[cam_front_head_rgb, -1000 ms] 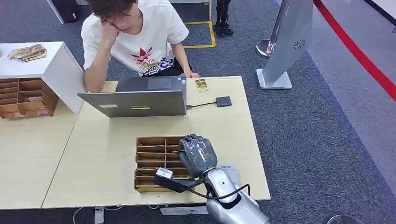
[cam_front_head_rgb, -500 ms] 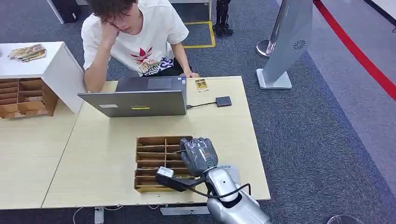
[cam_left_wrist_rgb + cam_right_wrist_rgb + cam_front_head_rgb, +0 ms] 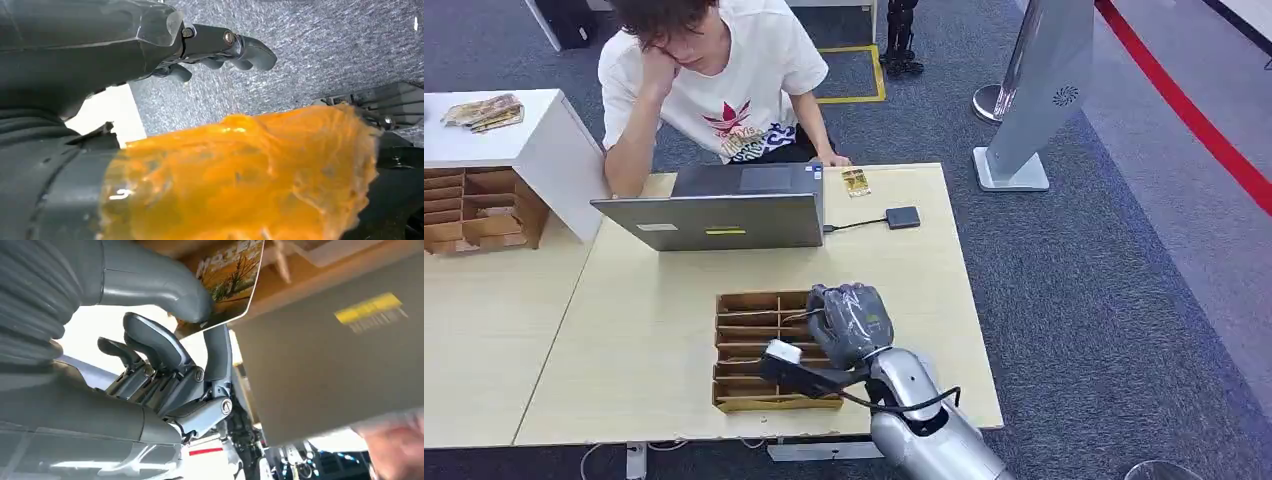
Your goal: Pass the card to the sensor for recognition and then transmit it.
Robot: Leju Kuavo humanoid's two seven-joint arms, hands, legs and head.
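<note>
Card (image 3: pixel 227 277) print partly readable; right hand (image 3: pixel 849 325) pinches it.

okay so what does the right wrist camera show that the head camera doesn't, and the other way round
Right wrist view alone: the card, printed with the word HOTEL over a landscape with a bare tree, pinched between the thumb and one of the fingers of the right hand.

Head view alone: the whole table, the wooden divided tray under the hand, the small black sensor cabled to the laptop, a second card lying on the table near the person, and the grey floor stand.

Both: the right hand and the grey back of the laptop.
</note>
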